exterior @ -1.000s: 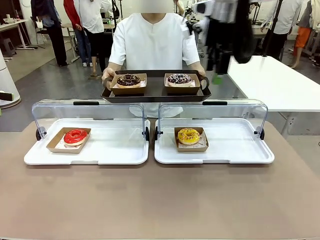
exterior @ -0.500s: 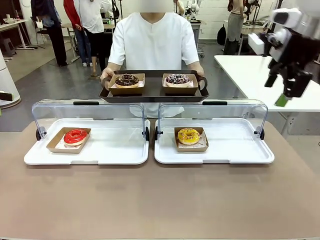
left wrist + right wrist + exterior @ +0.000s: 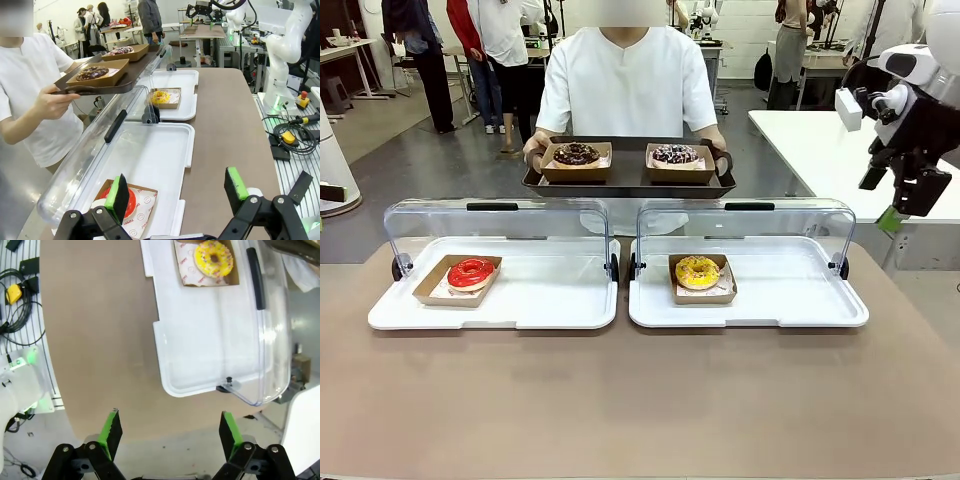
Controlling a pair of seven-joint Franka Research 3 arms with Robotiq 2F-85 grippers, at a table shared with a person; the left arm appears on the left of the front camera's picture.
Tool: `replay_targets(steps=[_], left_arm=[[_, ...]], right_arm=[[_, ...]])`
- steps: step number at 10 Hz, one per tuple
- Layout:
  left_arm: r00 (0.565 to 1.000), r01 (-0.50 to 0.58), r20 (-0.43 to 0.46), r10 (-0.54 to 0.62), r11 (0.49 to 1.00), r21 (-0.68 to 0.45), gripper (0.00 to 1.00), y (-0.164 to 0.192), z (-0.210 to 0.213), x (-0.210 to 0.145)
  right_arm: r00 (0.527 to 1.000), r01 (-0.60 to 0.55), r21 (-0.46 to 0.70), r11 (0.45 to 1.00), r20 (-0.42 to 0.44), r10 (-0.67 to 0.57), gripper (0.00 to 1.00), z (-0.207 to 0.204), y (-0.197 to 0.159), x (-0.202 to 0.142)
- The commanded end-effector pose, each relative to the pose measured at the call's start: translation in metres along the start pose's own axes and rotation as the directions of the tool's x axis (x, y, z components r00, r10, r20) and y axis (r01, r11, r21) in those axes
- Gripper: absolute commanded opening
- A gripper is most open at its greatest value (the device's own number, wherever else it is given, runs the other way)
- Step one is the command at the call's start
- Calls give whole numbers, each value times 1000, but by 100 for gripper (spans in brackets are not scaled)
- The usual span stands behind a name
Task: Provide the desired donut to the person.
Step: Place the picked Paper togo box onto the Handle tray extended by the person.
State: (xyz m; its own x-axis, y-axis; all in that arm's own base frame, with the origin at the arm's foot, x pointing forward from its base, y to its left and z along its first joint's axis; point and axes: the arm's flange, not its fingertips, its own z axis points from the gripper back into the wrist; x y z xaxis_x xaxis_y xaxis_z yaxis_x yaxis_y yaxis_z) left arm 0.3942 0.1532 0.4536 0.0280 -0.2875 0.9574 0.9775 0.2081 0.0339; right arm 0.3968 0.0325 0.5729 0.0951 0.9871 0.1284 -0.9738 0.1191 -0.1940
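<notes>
I see the person (image 3: 628,85) at top centre holding a dark tray (image 3: 628,181) with two chocolate donuts. Red donut (image 3: 471,272) sits lower left, yellow donut (image 3: 697,271) centre, each in its white tray. My right gripper (image 3: 905,200) hangs released at right edge; my left gripper (image 3: 177,192) gapes empty too.
</notes>
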Motion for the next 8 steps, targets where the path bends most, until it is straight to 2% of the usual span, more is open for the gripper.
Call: replay_targets(steps=[1, 8], left_arm=[[1000, 8, 11, -8, 1000, 1, 100, -1, 1, 1], [1000, 8, 11, -8, 1000, 1, 100, -1, 1, 1]], right_arm=[[1000, -4, 16, 1000, -2, 4, 100, 5, 4, 1], [1000, -4, 16, 1000, -2, 4, 100, 5, 4, 1]])
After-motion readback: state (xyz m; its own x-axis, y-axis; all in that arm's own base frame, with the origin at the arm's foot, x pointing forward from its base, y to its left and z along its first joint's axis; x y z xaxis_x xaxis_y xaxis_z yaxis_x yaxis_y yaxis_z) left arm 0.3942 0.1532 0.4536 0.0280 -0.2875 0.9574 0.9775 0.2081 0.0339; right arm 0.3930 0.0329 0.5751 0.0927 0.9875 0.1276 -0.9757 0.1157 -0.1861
